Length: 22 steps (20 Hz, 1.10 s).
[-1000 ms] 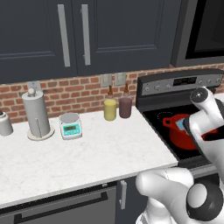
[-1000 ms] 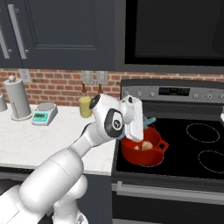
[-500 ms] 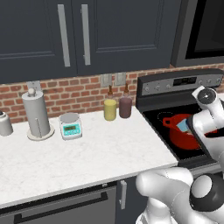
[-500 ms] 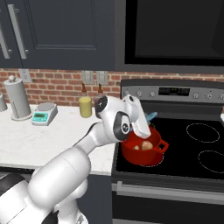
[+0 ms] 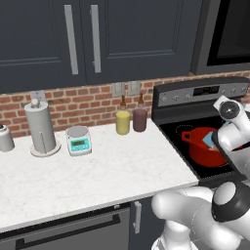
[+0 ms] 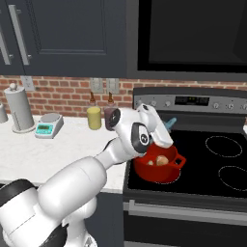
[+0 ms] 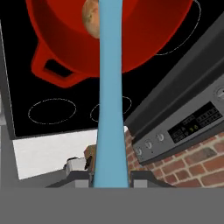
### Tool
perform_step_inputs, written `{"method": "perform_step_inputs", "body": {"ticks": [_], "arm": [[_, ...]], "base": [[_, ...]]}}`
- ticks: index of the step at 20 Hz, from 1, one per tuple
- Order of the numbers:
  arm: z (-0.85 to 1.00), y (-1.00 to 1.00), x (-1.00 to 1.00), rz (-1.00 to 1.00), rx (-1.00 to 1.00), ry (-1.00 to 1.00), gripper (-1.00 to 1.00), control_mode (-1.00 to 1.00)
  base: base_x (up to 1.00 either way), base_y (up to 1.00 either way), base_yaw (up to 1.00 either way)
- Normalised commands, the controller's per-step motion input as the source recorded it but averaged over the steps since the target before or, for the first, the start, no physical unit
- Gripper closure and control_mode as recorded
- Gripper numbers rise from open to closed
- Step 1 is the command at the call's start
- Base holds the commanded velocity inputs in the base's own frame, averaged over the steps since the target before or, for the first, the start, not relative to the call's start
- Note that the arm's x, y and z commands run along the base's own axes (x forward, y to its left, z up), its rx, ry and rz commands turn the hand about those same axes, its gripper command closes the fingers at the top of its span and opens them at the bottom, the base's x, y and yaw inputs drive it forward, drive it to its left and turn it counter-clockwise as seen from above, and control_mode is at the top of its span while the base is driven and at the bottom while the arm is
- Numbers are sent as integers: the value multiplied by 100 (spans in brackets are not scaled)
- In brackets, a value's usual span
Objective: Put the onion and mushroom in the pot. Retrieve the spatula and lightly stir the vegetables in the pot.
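Tool (image 7: 109,177) grips slim flat light-blue spatula (image 7: 109,96) over round glossy red pot (image 7: 57,35).

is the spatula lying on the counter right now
No, the end effector is shut on the spatula, which reaches into the pot.

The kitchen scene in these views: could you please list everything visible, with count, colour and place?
pot: one, red, on the stove's front left burner
onion: one, orange-brown, inside the pot
mushroom: one, pale, inside the pot beside the onion
spatula: one, light blue, held, reaching into the pot
stove: one, black
paper towel holder: one, grey, counter left
kitchen scale: one, grey, beside the holder
bottles: two, yellow and dark purple, by the brick wall
canister: one, grey, far left
gripper: one, shut on the spatula's handle
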Motion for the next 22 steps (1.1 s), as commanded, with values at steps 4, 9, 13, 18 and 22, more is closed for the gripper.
{"method": "perform_step_inputs", "body": {"ticks": [4,9,13,18,22], "arm": [[0,0,29,7,-13,0,100,-100],[-4,0,28,6,-13,0,100,-100],[-19,0,29,6,-14,0,100,-100],[-25,0,32,3,-17,0,100,-100],[-34,3,24,2,-21,0,100,-100]], "base": [[0,0,0],[0,0,0],[0,0,0],[0,0,0],[0,0,0]]}}
